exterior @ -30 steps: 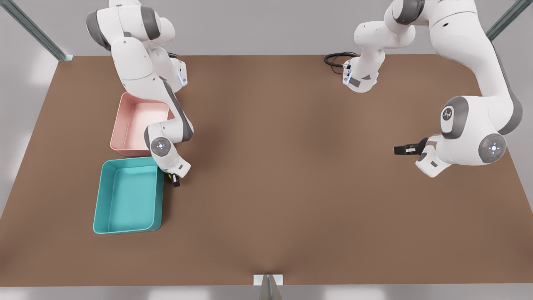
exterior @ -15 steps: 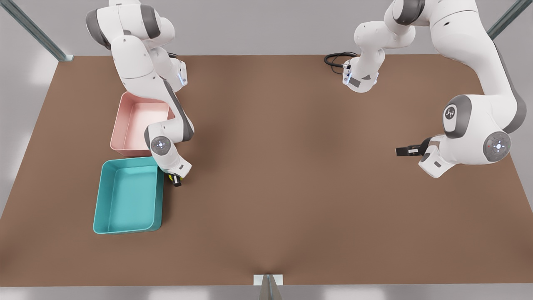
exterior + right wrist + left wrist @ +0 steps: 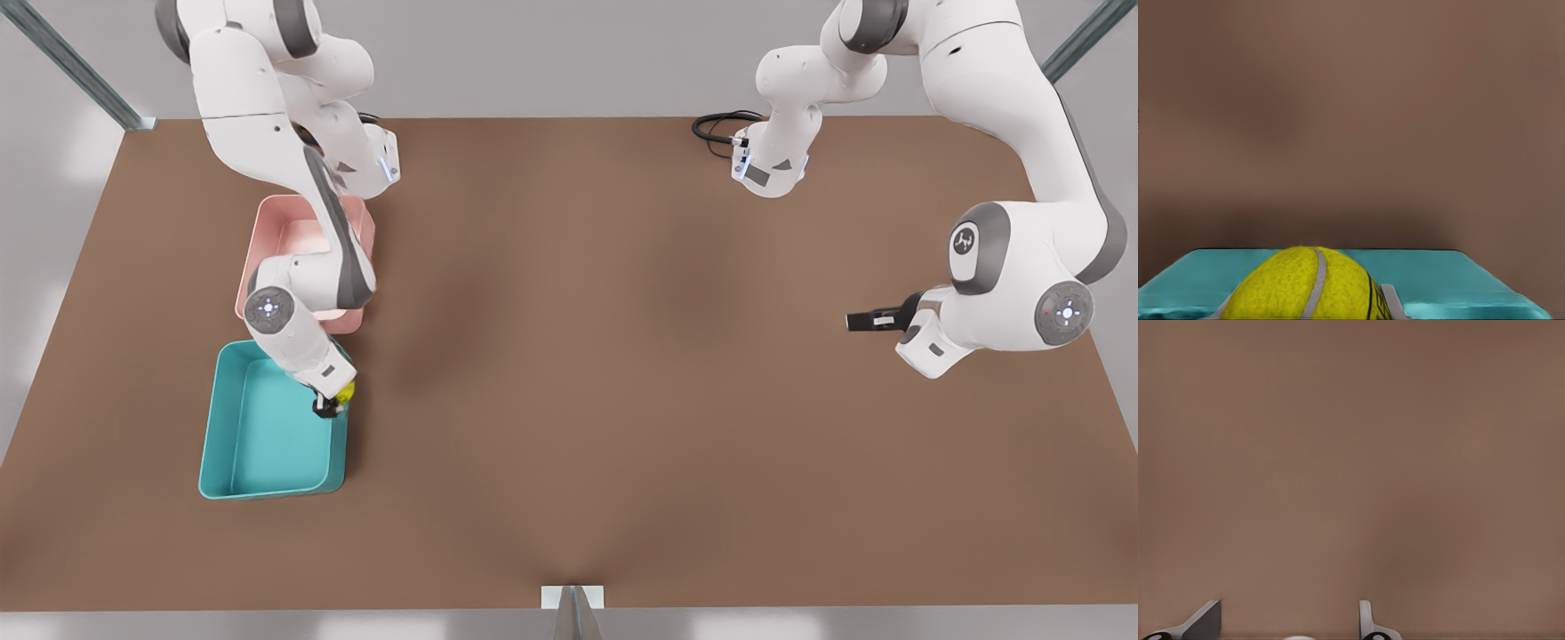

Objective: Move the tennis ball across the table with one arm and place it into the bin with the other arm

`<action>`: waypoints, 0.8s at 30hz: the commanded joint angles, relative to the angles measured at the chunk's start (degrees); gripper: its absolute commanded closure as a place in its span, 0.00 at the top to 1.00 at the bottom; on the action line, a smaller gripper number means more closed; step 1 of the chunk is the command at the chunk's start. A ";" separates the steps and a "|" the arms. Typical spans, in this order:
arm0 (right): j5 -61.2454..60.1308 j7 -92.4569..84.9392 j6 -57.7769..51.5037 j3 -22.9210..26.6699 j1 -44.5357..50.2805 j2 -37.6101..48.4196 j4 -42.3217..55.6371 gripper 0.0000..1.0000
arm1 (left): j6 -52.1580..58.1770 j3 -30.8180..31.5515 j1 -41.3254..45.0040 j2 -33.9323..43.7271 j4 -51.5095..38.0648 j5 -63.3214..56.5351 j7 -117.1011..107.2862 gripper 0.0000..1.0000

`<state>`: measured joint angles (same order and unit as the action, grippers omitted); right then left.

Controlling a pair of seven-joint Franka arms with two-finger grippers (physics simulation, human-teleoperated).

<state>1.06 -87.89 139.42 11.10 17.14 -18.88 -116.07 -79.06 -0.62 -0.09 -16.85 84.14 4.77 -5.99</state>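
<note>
Setting: simulated robot test cell. Evidence: plain brown table with pale grey edges, two white Franka arms, bare grey surround, metal frame struts at corners, teal bin, pink tub.

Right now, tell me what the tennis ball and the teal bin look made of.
Tennis ball, held in the right gripper: fuzzy yellow-green felt, going by its nappy surface and pale curved seam. Teal bin: probably moulded plastic, with smooth, uniform walls, rounded corners and a slight sheen on the rim.
</note>
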 commanded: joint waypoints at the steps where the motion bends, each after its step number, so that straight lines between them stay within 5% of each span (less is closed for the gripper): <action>1: -0.44 -0.53 -6.79 0.06 -2.90 -0.10 0.75 0.65 | 0.31 0.00 0.00 -0.02 0.06 0.06 -0.07 1.00; 4: -0.53 0.00 -6.18 1.47 -6.77 -4.41 4.18 0.66 | 0.83 0.00 0.00 -0.02 0.23 0.06 -0.16 1.00; 5: -0.53 -0.09 -6.09 1.47 -7.21 -5.81 5.41 0.76 | 1.01 0.00 0.00 -0.02 0.23 0.15 -0.07 1.00; 6: -0.80 -0.17 -6.09 1.47 -7.30 -7.40 7.34 1.00 | 1.36 0.00 0.00 -0.02 0.23 0.15 -0.16 1.00; 11: -2.73 3.24 -7.49 1.47 -7.30 -7.84 9.45 1.00 | 2.24 0.00 0.00 0.15 0.06 0.07 -0.16 1.00; 12: -5.45 11.23 -12.93 1.55 -7.30 -8.10 13.58 1.00 | 2.33 0.00 0.00 0.24 -0.03 -0.02 -0.16 1.00; 14: -6.77 45.12 -45.50 2.43 -7.22 -17.76 39.12 1.00 | 2.33 0.00 0.00 0.24 -0.12 -0.02 -0.16 1.00; 16: -5.63 75.37 -62.05 2.96 -6.86 -14.79 47.50 1.00 | 2.33 0.00 0.00 0.24 -0.03 -0.02 -0.07 1.00; 18: -3.87 85.33 -70.42 1.73 -6.77 -9.61 49.80 1.00 | 2.33 0.00 0.00 0.24 -0.03 -0.02 -0.16 1.00; 20: 2.01 103.27 -69.02 -7.58 -10.37 6.21 38.64 1.00 | 2.33 0.00 0.09 0.15 -0.03 -0.02 -0.16 1.00; 24: -0.27 108.02 -67.44 -10.93 -14.51 12.02 34.60 1.00 | 2.33 0.00 0.00 0.07 0.06 0.06 -0.16 1.00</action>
<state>0.51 -43.15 81.12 0.91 3.41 -7.42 -81.26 -76.86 -0.62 -0.07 -16.79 84.21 4.84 -6.12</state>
